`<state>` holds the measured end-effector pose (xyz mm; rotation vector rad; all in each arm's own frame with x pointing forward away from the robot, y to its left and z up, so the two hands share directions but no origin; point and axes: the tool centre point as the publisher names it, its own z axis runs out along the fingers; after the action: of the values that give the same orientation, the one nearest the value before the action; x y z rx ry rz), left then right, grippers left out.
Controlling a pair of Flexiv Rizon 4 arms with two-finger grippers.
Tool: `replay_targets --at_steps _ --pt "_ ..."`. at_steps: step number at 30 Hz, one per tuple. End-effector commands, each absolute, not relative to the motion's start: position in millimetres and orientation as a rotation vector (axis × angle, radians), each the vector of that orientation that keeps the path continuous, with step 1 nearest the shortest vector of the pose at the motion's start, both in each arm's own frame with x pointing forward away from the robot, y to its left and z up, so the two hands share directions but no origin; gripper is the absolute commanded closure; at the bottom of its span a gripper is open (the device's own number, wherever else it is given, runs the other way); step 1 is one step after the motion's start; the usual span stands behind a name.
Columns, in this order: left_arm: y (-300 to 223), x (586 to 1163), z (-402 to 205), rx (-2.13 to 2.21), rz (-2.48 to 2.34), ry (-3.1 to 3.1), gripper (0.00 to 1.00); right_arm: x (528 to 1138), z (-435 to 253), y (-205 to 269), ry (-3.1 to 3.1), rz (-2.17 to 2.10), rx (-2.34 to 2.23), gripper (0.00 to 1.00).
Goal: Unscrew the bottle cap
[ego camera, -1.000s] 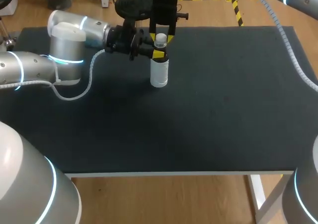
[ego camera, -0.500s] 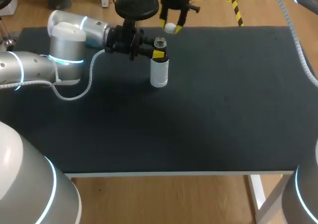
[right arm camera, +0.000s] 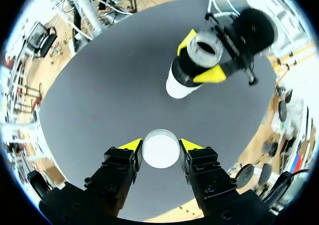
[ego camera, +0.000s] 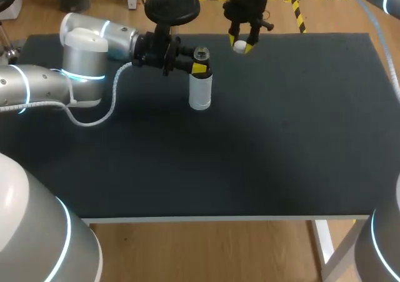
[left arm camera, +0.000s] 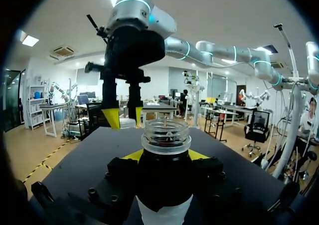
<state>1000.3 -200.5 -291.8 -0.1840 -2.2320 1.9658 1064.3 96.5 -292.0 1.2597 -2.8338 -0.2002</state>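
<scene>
A small bottle (ego camera: 200,88) with a white label and an open clear neck stands on the black table mat (ego camera: 281,138) at the back left of centre. My left gripper (ego camera: 199,66) is shut on it just below the neck from the left; in the left wrist view the bottle (left arm camera: 165,160) sits between the yellow fingertips with its mouth uncovered. My right gripper (ego camera: 240,44) hangs above the mat to the right of the bottle, shut on the white cap (ego camera: 239,46). The right wrist view shows the cap (right arm camera: 160,148) pinched between both fingertips, with the bottle (right arm camera: 194,68) beyond it.
A black round stool seat (ego camera: 172,5) stands just behind the mat's back edge near the left arm. A white cable (ego camera: 103,110) loops from the left arm over the mat. The mat's front and right are bare.
My right gripper lifted the white cap off the bottle's neck and carried it to the right. The left gripper and the bottle stayed put.
</scene>
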Motion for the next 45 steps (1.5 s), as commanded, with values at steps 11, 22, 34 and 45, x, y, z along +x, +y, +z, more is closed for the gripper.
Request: replay_targets --at_steps 11,22,34,45 --pt "-200.2 1001.3 -292.8 -0.188 1.963 -2.229 1.0 1084.6 -357.6 61.7 -2.923 -0.197 0.888 1.0" --pt "-200.2 1001.3 -292.8 -0.188 1.963 -2.229 1.0 1093.4 -390.3 57.5 -2.939 -0.221 0.756 1.0" --pt "-200.2 1001.3 -292.8 -0.188 1.963 -2.229 1.0 1097.5 -417.9 59.1 -2.915 -0.244 0.653 1.0" --pt "-200.2 1001.3 -292.8 -0.188 1.963 -2.229 1.0 1095.2 -419.4 59.9 -2.922 -0.244 0.625 0.0"
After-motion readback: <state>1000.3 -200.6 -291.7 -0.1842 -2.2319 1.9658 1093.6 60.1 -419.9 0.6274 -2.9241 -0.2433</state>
